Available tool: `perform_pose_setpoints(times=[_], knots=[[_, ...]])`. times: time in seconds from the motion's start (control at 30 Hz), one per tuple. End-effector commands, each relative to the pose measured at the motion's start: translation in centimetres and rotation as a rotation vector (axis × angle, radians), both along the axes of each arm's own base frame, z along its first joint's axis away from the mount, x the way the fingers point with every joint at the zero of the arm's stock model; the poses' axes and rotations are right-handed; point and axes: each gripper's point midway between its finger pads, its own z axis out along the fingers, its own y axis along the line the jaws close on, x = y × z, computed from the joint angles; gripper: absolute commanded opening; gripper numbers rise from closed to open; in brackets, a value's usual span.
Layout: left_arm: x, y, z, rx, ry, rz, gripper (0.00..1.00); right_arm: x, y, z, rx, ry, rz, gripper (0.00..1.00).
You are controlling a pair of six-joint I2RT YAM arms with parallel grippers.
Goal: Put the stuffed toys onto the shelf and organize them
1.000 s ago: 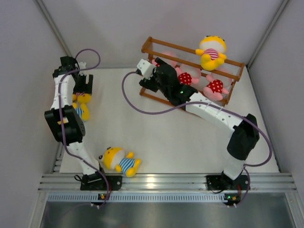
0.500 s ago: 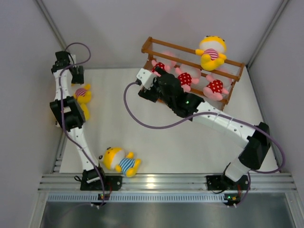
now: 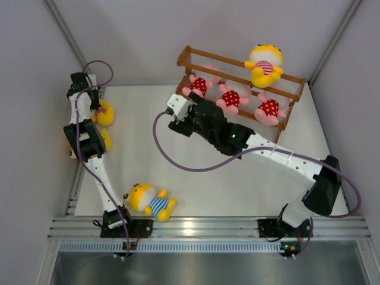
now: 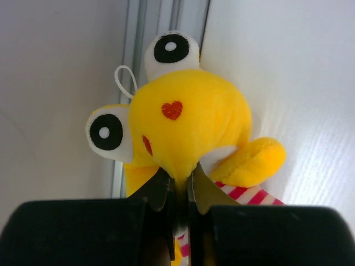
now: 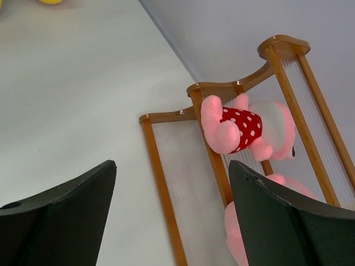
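The wooden shelf [image 3: 239, 63] stands at the back right. On its top tier sits a yellow pink-striped stuffed toy [image 3: 264, 64]. The middle tier carries three pink red-dotted ones [image 3: 230, 98], and the leftmost [image 5: 238, 128] shows in the right wrist view beside a shelf rail [image 5: 161, 183]. My right gripper [image 3: 178, 113] [image 5: 172, 183] is open and empty just off the shelf's left end. At the table's left edge my left gripper [image 3: 94, 102] [image 4: 178, 180] is shut on a fold of a yellow pink-striped toy's head [image 4: 188, 119]. A yellow blue-striped toy [image 3: 151, 202] lies near the front.
Grey walls close in the table on the left, back and right. A metal track [image 4: 133, 33] runs along the left edge right behind the gripped toy. An aluminium rail [image 3: 208, 227] spans the front by both arm bases. A purple cable [image 3: 172, 157] loops over the table's middle.
My left gripper, open before, has closed on the yellow toy's head at the left edge. My right gripper has backed away from the shelf, uncovering the leftmost pink toy on the middle tier.
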Motion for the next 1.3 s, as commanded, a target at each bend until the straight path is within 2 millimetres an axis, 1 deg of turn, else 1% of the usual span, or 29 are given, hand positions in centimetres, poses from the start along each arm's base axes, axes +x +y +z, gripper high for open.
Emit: perform_pose_setpoints(times=[0.0, 0.03, 0.07, 0.1, 0.13, 0.17, 0.2, 0.23, 0.27, 0.3, 0.33, 0.4, 0.43, 0.53, 0.57, 0.6, 0.63, 0.67, 0.7, 0.73, 0.77, 0.8, 0.87, 0.9, 0.93, 1.0, 1.17, 1.2, 1.27], knots=[[-1.0, -2.3, 2.3, -0.092, -0.031, -0.079, 0.00, -1.8, -0.6, 5.3, 0.174, -0.028, 0.019, 0.82], [-1.8, -3.2, 2.0, -0.122, -0.015, -0.100, 0.00, -2.3, -1.1, 6.2, 0.200, -0.033, 0.024, 0.82], [-2.1, -4.7, 2.9, -0.176, -0.039, -0.149, 0.00, -2.7, -1.2, 6.8, 0.218, -0.031, 0.044, 0.83], [-2.5, -5.5, 6.2, -0.178, -0.090, -0.178, 0.00, -3.1, -1.4, 7.3, 0.239, -0.025, 0.053, 0.84], [-3.1, -6.6, 6.9, -0.207, -0.099, -0.206, 0.00, -3.7, -1.9, 8.4, 0.262, -0.028, 0.067, 0.85], [-4.5, -8.1, 6.1, -0.256, -0.079, -0.233, 0.00, -4.2, -1.9, 8.9, 0.274, -0.022, 0.096, 0.86], [-5.7, -8.9, 7.6, -0.240, -0.089, -0.259, 0.00, -4.5, -2.1, 9.3, 0.287, -0.014, 0.108, 0.86], [-6.5, -11.0, 8.1, -0.251, -0.085, -0.307, 0.00, -5.1, -2.4, 9.9, 0.292, -0.009, 0.126, 0.87], [-8.4, -13.4, 6.4, -0.326, -0.044, -0.356, 0.00, -5.7, -2.2, 10.2, 0.296, 0.000, 0.163, 0.88], [-9.3, -14.7, 6.6, -0.338, -0.042, -0.403, 0.00, -6.0, -2.1, 10.3, 0.301, 0.010, 0.180, 0.88], [-9.9, -16.5, 8.2, -0.325, -0.065, -0.455, 0.00, -6.4, -2.2, 10.6, 0.305, 0.010, 0.196, 0.88], [-11.1, -19.0, 7.0, -0.299, -0.016, -0.511, 0.00, -6.5, -2.2, 10.5, 0.304, 0.014, 0.200, 0.88], [-11.5, -19.7, 7.5, -0.290, -0.019, -0.523, 0.00, -6.5, -2.3, 10.3, 0.296, 0.021, 0.197, 0.88], [-13.0, -22.5, 7.9, -0.341, -0.012, -0.571, 0.00, -7.0, -2.4, 10.8, 0.326, 0.039, 0.213, 0.88], [-13.6, -23.1, 9.6, -0.332, -0.043, -0.591, 0.00, -7.4, -2.3, 10.8, 0.328, 0.047, 0.229, 0.88], [-14.6, -24.3, 9.7, -0.340, -0.028, -0.620, 0.00, -7.7, -2.4, 11.0, 0.341, 0.053, 0.235, 0.88], [-15.3, -24.9, 11.9, -0.316, -0.071, -0.646, 0.00, -7.8, -2.6, 11.2, 0.346, 0.052, 0.239, 0.88], [-16.0, -25.6, 12.5, -0.311, -0.075, -0.668, 0.00, -7.9, -2.7, 11.3, 0.344, 0.054, 0.240, 0.88], [-17.0, -27.1, 13.3, -0.309, -0.072, -0.707, 0.00, -8.0, -2.8, 11.3, 0.342, 0.055, 0.241, 0.88], [-17.8, -28.0, 14.1, -0.314, -0.081, -0.741, 0.00, -8.2, -2.6, 11.3, 0.339, 0.061, 0.252, 0.88], [-18.7, -28.7, 15.8, -0.301, -0.114, -0.774, 0.00, -8.4, -2.4, 10.6, 0.315, 0.077, 0.268, 0.88], [-19.5, -30.0, 16.6, -0.307, -0.120, -0.810, 0.00, -8.5, -1.9, 10.0, 0.299, 0.092, 0.291, 0.87], [-21.0, -31.0, 17.8, -0.343, -0.124, -0.844, 0.00, -9.8, -0.6, 9.1, 0.275, 0.123, 0.385, 0.86], [-22.0, -32.6, 18.7, -0.361, -0.127, -0.889, 0.00, -10.0, 0.0, 8.3, 0.259, 0.143, 0.415, 0.85], [-22.8, -33.1, 19.3, -0.393, -0.120, -0.904, 0.00, -10.6, 0.5, 8.1, 0.256, 0.152, 0.455, 0.85], [-23.5, -33.7, 19.9, -0.424, -0.107, -0.905, 0.00, -10.5, 1.7, 7.4, 0.249, 0.160, 0.482, 0.85], [-23.6, -34.1, 20.9, -0.432, -0.113, -0.865, 0.00, -10.4, 5.1, 6.0, 0.200, 0.156, 0.506, 0.85], [-23.7, -34.2, 21.1, -0.435, -0.117, -0.865, 0.00, -10.1, 5.9, 5.4, 0.192, 0.164, 0.505, 0.85], [-23.8, -34.4, 21.4, -0.440, -0.120, -0.863, 0.00, -9.6, 6.8, 5.7, 0.218, 0.145, 0.504, 0.86]])
